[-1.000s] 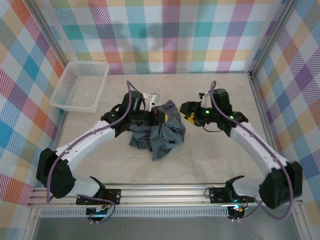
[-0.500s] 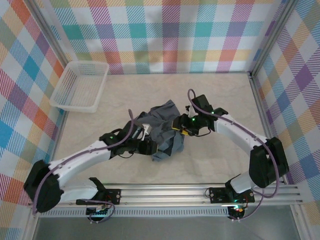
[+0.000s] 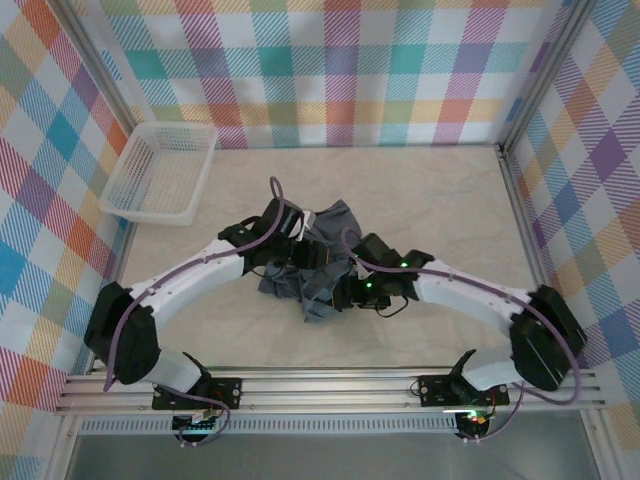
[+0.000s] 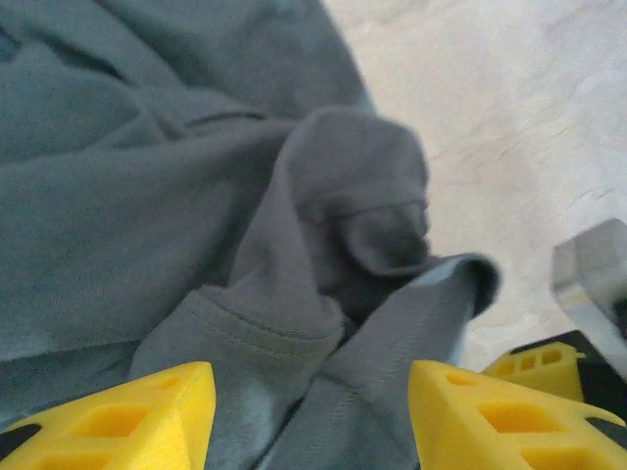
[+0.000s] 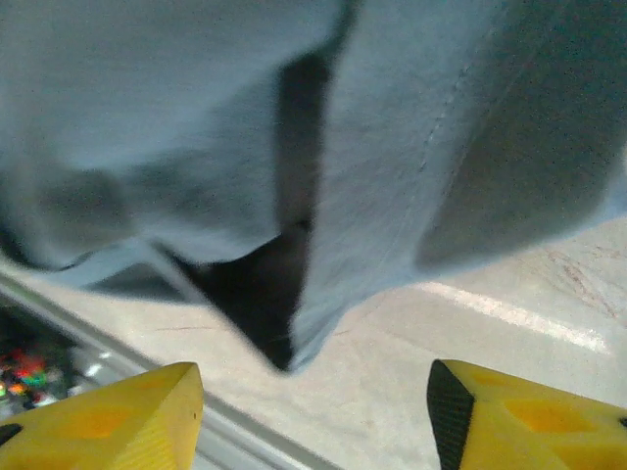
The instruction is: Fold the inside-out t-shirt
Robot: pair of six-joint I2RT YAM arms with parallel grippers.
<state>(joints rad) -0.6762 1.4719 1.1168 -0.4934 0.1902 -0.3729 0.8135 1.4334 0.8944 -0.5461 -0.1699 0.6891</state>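
Left gripper (image 4: 309, 416) spread over a bunched fold of the inside-out t-shirt (image 4: 147, 196), right gripper (image 5: 313, 411) spread just short of its edge, pale marbled tabletop (image 3: 440, 210) seen beneath both, white basket (image 3: 125, 195) set well left of the left gripper, space enclosed by plaid walls (image 3: 340, 60).

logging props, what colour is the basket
The basket is white, clearest in the top external view.

item: t-shirt (image 3: 338, 218), slate blue-grey, stitched seams showing
state: crumpled, unfolded, deep wrinkles
pose: bunched heap, one edge raised off table (image 3: 450, 200)
place: table middle, slightly left of centre
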